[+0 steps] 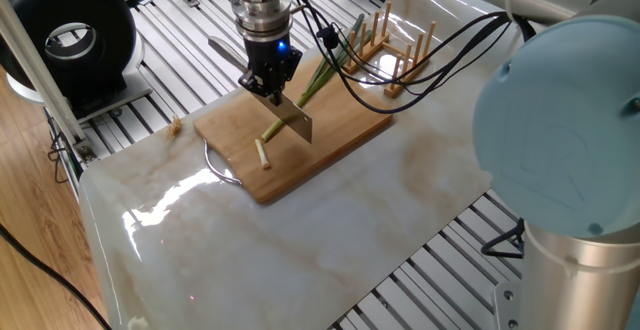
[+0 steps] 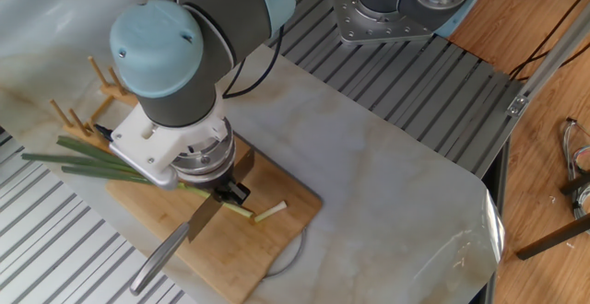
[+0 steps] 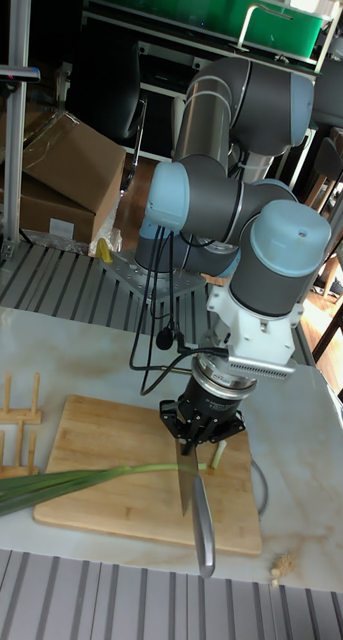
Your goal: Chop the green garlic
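One bamboo board (image 1: 330, 145) lies on a marble-look tabletop (image 1: 300, 250).

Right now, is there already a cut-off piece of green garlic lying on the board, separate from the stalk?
Yes: a short pale cut piece lies on the cutting board, apart from the green garlic stalk under the knife.

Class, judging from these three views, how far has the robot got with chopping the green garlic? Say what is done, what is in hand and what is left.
Done: one short cut piece lies apart on the cutting board. In hand: the end effector grips a knife, its blade down across the pale end of the green garlic. Left: most of the stalk is uncut, its dark leaves reaching past the board toward the wooden peg rack. An early stage.
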